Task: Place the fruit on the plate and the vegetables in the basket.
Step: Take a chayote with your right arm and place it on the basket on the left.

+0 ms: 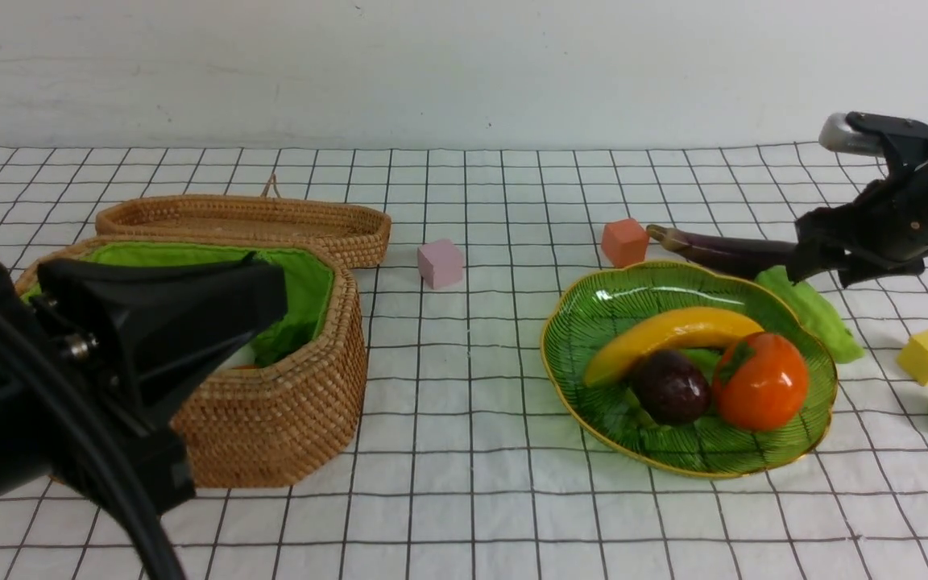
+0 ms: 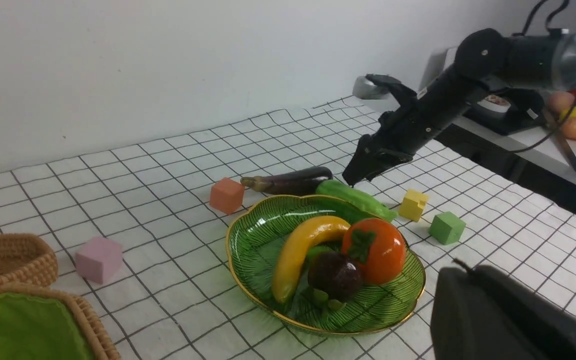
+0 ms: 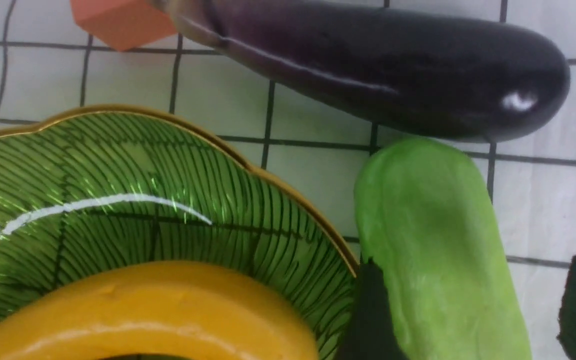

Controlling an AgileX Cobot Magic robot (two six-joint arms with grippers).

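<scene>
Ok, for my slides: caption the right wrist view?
Open right gripper straddles the cucumber beside the plate, eggplant just beyond.

Front camera looks forward, low over the table [image 1: 464, 515]. Left wrist camera looks from the basket [image 2: 68, 300] towards the plate [image 2: 253, 240]. Right wrist camera hovers close above cucumber [image 3: 438, 240], eggplant [image 3: 393, 75] and plate rim.

Pink cube [image 1: 441, 263], orange cube [image 1: 624, 242], wicker lid [image 1: 246, 221]
</scene>
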